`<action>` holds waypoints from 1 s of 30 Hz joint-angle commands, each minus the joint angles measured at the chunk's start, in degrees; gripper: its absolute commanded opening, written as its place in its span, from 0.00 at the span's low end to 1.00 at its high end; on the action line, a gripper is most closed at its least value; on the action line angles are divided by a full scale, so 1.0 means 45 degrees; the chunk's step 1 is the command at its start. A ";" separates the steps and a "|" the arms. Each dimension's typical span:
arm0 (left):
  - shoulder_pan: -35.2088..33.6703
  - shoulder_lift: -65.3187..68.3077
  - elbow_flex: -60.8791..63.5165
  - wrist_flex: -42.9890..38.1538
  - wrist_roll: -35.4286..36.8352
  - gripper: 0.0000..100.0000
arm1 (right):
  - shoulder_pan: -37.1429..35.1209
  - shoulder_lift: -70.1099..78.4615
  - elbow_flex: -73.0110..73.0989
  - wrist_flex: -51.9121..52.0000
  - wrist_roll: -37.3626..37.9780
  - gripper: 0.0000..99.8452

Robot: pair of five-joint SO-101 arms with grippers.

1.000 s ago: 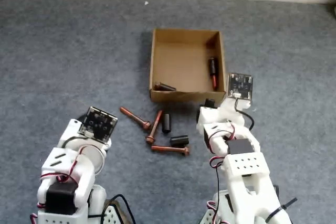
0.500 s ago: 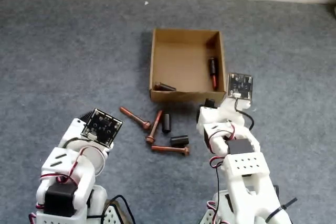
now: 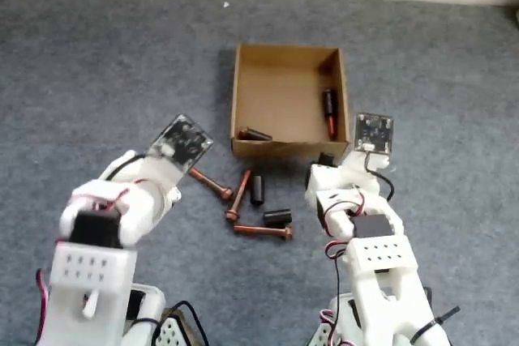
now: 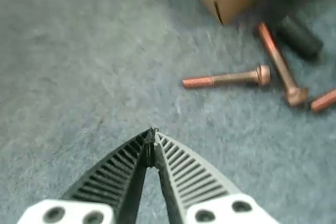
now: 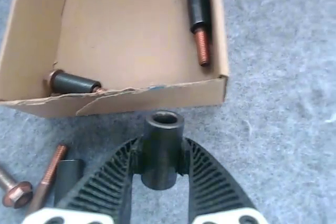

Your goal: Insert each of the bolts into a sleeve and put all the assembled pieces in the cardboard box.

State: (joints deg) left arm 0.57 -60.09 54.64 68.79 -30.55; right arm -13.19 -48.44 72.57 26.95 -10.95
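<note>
The cardboard box (image 3: 235, 95) stands on the grey carpeted tabletop (image 3: 97, 62). The right fingers (image 5: 105, 177) are clamped around a black held sleeve (image 5: 160, 169). It stands upright with its open end up, just outside the box's near wall and toward the box's right corner. It does not touch the cardboard. The left fingers (image 4: 118, 169) are pressed together with nothing between them, over bare carpet out from the box's near-left corner and well apart from the box.

Two assembled pieces lie inside the box. The first assembled piece (image 3: 329, 111) lies along the box's right wall, with its bare threaded end pointing toward the near wall. The second assembled piece (image 3: 254, 134) lies in the box's near-left corner, close against the near wall.

Three copper-coloured bolts and two black sleeves lie loose on the carpet in front of the box's near wall.
- The first bolt (image 3: 208, 181) lies slanted, out from the box's near-left corner.
- The second bolt (image 3: 238, 194) is just beside it, its head pointing away from the box.
- The first loose sleeve (image 3: 257, 190) lies just beside the second bolt, on the side toward the box's middle.
- The third bolt (image 3: 263, 231) lies farthest from the box, roughly parallel to the near wall.
- The second loose sleeve (image 3: 277, 218) lies between the third bolt and the box, close to the bolt. Whether the two touch cannot be told.
</note>
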 commanded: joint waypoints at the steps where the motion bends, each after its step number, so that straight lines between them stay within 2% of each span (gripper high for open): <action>1: 0.0147 0.2178 -0.1319 0.0000 -0.1504 0.01 | 0.0537 -0.0303 -0.0147 -0.0440 0.0117 0.01; 6: 0.0147 0.3917 -0.1963 0.0059 -0.3790 0.12 | 0.0537 -0.0303 -0.0147 -0.0440 0.0117 0.01; 11: 0.0186 0.5773 -0.2745 0.0059 -0.6388 0.13 | 0.0694 -0.0322 -0.0186 -0.0440 0.0117 0.01; 16: 0.0186 0.8215 -0.3741 0.0059 -0.7932 0.13 | 0.0791 -0.0322 -0.0205 -0.0440 0.0117 0.01; 22: 0.1358 1.0598 -0.4855 0.0059 -0.8791 0.13 | 0.0791 -0.0322 -0.0244 -0.0440 0.0117 0.01; 30: 0.2862 1.3099 -0.6515 -0.0020 -0.9045 0.13 | 0.0791 -0.0322 -0.0244 -0.0440 0.0117 0.01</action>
State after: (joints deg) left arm 10.15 -4.79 30.55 68.70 -70.29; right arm -10.37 -48.44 72.57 26.95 -10.95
